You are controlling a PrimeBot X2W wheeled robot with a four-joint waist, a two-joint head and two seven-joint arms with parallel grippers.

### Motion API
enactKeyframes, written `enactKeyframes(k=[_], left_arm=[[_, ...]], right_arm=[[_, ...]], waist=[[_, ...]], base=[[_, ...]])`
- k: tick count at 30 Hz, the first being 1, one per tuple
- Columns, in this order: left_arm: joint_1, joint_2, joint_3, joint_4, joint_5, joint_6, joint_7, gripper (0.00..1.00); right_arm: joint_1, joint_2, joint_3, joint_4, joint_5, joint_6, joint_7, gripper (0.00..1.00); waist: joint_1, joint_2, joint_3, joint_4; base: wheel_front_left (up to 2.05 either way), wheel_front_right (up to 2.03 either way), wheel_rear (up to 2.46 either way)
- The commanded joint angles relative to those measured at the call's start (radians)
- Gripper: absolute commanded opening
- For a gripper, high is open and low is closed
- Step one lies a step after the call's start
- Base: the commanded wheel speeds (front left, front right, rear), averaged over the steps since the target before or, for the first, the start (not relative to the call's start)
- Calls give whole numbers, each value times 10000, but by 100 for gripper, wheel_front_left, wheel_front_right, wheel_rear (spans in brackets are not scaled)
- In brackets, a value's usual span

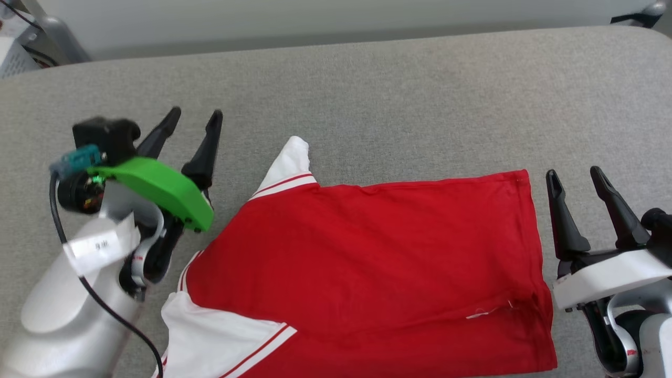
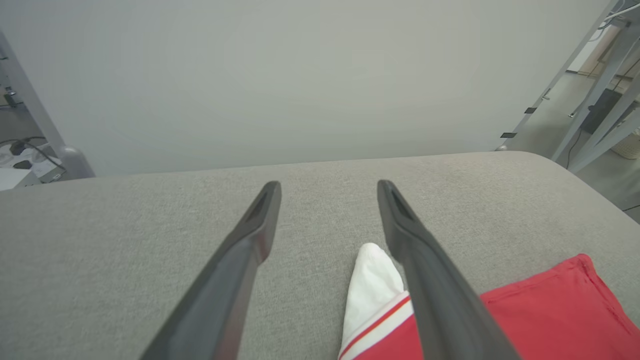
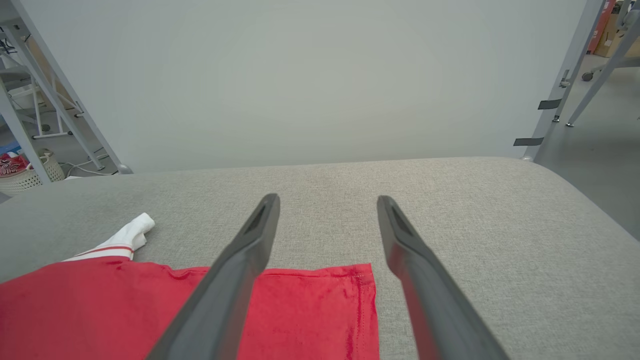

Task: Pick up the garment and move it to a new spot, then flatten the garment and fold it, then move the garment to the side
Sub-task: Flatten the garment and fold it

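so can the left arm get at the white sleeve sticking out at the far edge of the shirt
Probably yes: the left gripper is open right beside the white sleeve, with just bare grey surface between them.

Robotics lab or test bay, by the look. Plain grey partition wall point(image 3: 300, 75) behind a fabric-covered desk point(image 3: 450, 210). Bare metal frame post point(image 3: 574, 50) upper right, loose floor cables point(image 3: 87, 162) and basket point(image 3: 22, 177) at left.
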Motion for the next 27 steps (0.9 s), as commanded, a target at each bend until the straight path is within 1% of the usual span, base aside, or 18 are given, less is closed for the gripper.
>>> enactKeyframes(k=[1,5,7,9,17,24,26,27], left_arm=[[-594,-49,-86,262,-122,-289,315,100],[-1915,-141,-270,1142,-641,-1182,1346,100],[-2447,-159,-407,1659,-910,-1488,2044,100],[-2875,-182,-540,2203,-1194,-1642,2806,100],[-3861,-186,-1316,3938,-1844,-1913,5717,100],[-3895,-62,-1822,5204,-1861,-1908,6977,100],[-3725,-148,-1998,5551,-2019,-1933,7525,100],[-3658,-196,-2105,5690,-2079,-1944,7824,54]], right_arm=[[-260,31,14,39,-32,-7,-134,100],[-554,119,83,227,19,-7,-272,100],[-674,164,125,330,48,-7,-358,100],[-766,208,168,446,80,-7,-447,100],[-947,373,257,832,267,-7,-707,100],[-1049,464,386,1136,455,-7,-808,100],[-1052,481,392,1223,510,-7,-817,100],[-1055,484,362,1271,533,-7,-822,100]], waist=[[0,0,754,-467],[0,0,1134,-807],[0,0,1285,-992],[0,0,1395,-1165],[0,0,1797,-1697],[0,0,2025,-1966],[0,0,2028,-2001],[0,0,2028,-2003]], base=[[0,0,0],[0,0,0],[0,0,0],[0,0,0],[0,0,0],[0,0,0],[0,0,0],[0,0,0]])
